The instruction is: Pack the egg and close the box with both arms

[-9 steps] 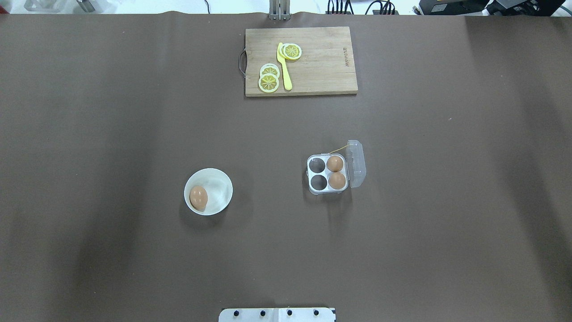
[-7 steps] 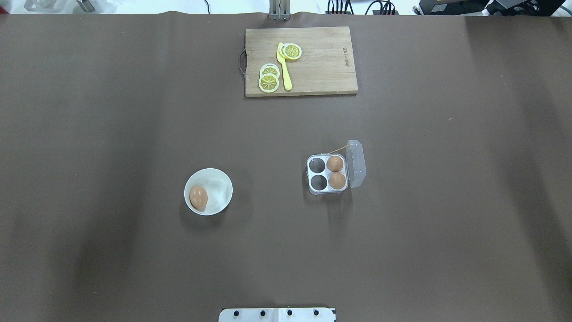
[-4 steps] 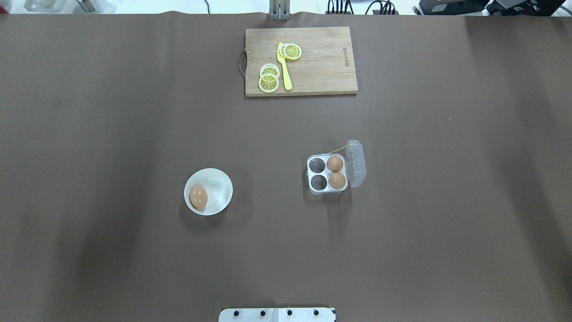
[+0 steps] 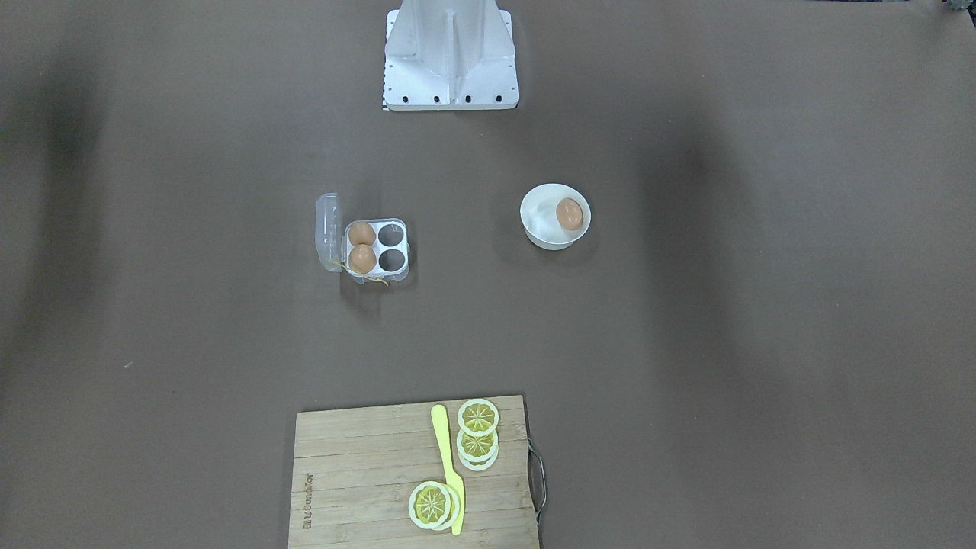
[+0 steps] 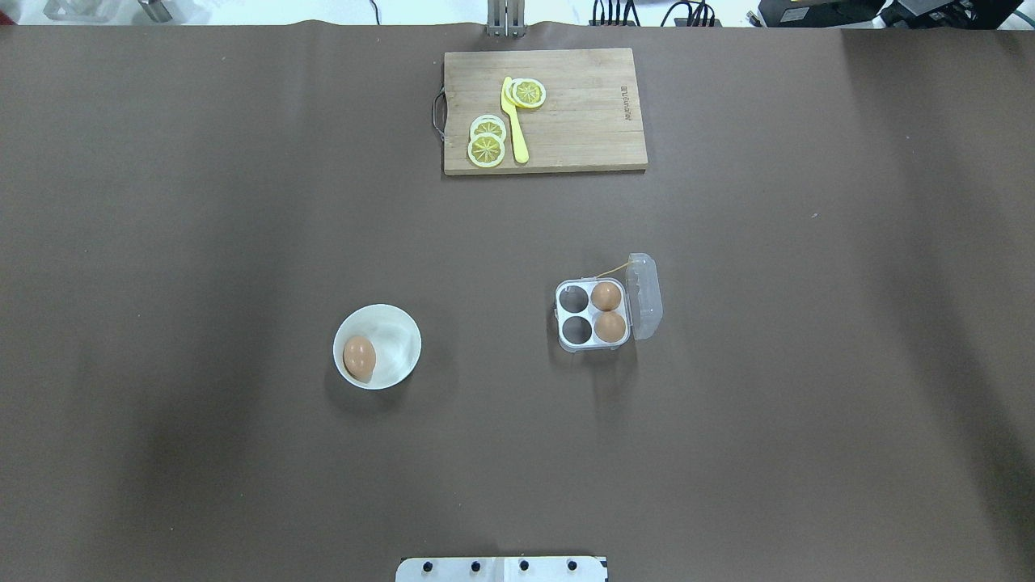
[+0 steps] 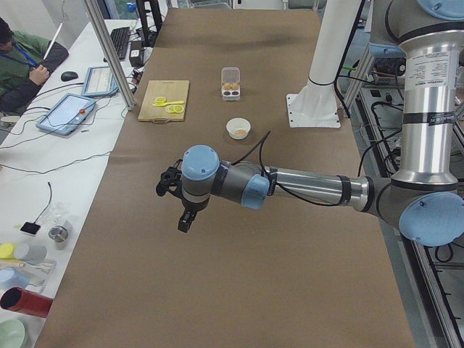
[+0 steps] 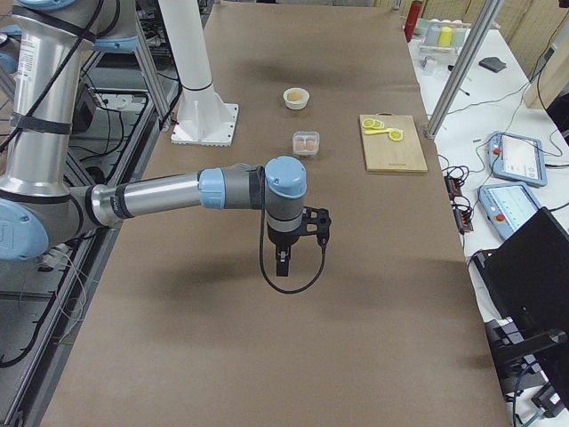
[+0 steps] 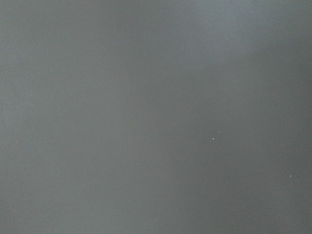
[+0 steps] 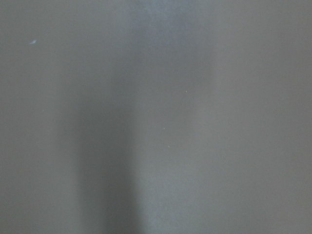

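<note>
The white bowl [image 5: 404, 343] holds the egg [image 5: 359, 356], which lies against the wall on the robot's left. Well apart to its right sits the box [image 5: 559, 315], with its lid [image 5: 644, 296] swung open on the side away from the bowl. Two more eggs [image 5: 610, 326] fill the cells next to the lid. My left arm [image 6: 290, 185] and right arm [image 7: 169, 196] both reach out level over the brown paper [image 5: 728, 444], wrists turned down. The left gripper [image 6: 184, 223] and right gripper [image 7: 282, 266] hang above the table. I cannot tell from these side cameras whether they are released or clenched.
</note>
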Tool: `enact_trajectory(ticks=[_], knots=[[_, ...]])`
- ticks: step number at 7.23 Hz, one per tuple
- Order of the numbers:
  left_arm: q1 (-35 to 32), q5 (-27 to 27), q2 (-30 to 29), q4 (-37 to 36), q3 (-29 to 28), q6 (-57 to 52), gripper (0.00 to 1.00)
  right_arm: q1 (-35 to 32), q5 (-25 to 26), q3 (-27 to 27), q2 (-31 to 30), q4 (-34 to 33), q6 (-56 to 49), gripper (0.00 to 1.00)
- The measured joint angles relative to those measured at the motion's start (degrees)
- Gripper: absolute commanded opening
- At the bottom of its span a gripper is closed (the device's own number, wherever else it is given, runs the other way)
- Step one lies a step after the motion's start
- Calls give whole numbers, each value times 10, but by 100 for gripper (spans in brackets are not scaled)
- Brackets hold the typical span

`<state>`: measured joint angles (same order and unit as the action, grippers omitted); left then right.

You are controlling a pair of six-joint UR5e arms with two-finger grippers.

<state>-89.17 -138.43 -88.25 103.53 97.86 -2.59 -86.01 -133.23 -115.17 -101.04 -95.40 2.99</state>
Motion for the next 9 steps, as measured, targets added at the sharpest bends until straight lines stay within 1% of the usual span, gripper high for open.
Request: enact_trajectory(ticks=[1, 3, 5, 7, 9], knots=[[1, -8, -11, 13, -10, 44, 99, 1, -6, 10, 5, 27, 2, 100], [3, -17, -31, 24, -32, 94, 99, 1, -34, 29, 8, 47, 2, 100], [4, -15, -42, 46, -49, 98, 99, 3, -44, 31, 9, 56, -1, 100], [5, -20, -42, 66, -52, 100, 99, 15, -46, 31, 21, 85, 5, 100], [23, -33, -52, 86, -45, 102, 99, 47, -44, 36, 61, 95, 14, 100]])
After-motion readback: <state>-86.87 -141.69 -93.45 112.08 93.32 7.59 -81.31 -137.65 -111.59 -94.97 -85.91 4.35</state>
